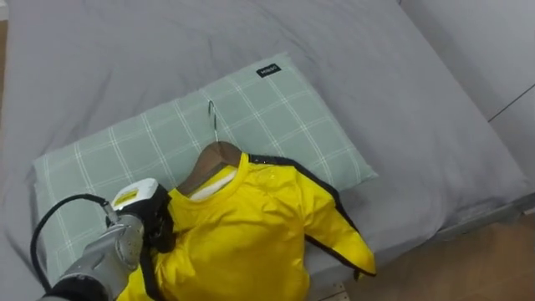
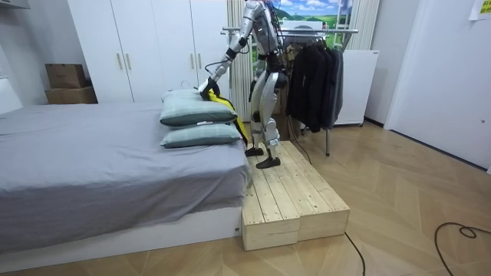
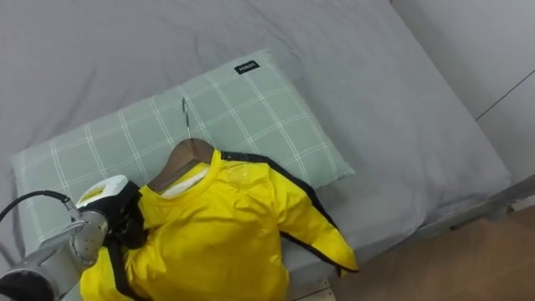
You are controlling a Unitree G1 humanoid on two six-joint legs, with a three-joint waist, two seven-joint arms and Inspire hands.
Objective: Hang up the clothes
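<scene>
The yellow shirt lies on its wooden hanger across the pillow's six o'clock edge, with the left hand at its nine o'clock shoulder, grip unreadable, so lifting cloth alone could slide it off the hanger.

Hanger wood (hook metal); shirt, pillow matt cloth.

Silver-grey forearm casing, rounded, with a dull metal sheen, ending in a black left hand. At the wrist, a white block topped by a yellow label with dark print. Beside the forearm, a thin black cable bowed in a wide loop. In the room view, slim silver-grey arms and legs, darker at the joints, and dark feet
</scene>
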